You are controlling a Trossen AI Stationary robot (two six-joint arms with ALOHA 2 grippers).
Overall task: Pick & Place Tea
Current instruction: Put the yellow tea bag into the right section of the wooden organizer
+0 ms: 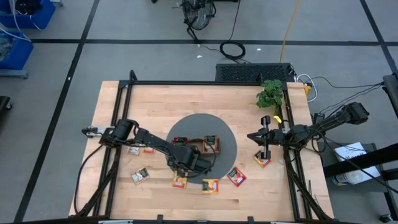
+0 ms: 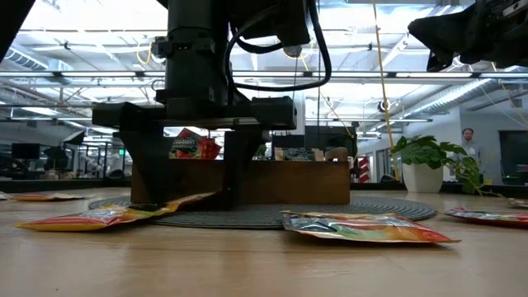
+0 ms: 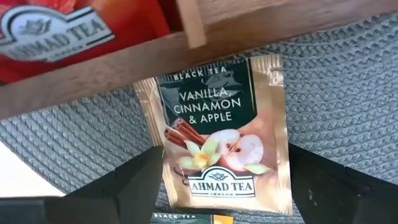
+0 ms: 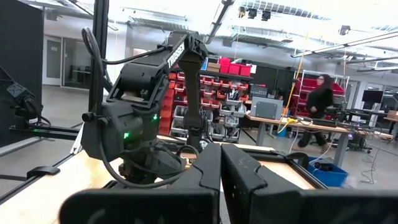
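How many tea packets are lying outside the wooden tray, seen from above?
7 tea packets: two left of the mat at and, four along the front, one beside the right gripper at. More may hide beneath the left arm.

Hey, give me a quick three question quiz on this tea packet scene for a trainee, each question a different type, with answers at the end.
1. True or false: the left claw stands open over a vanilla, cinnamon and apple packet.
2. That packet lies on: A) bare wood, B) the grey round mat, C) inside the wooden tray.
3. Fill in: the right claw waits, shut, near the table's ____ edge, close to the potted plant.

Key: 1 true; 2 B; 3 right.
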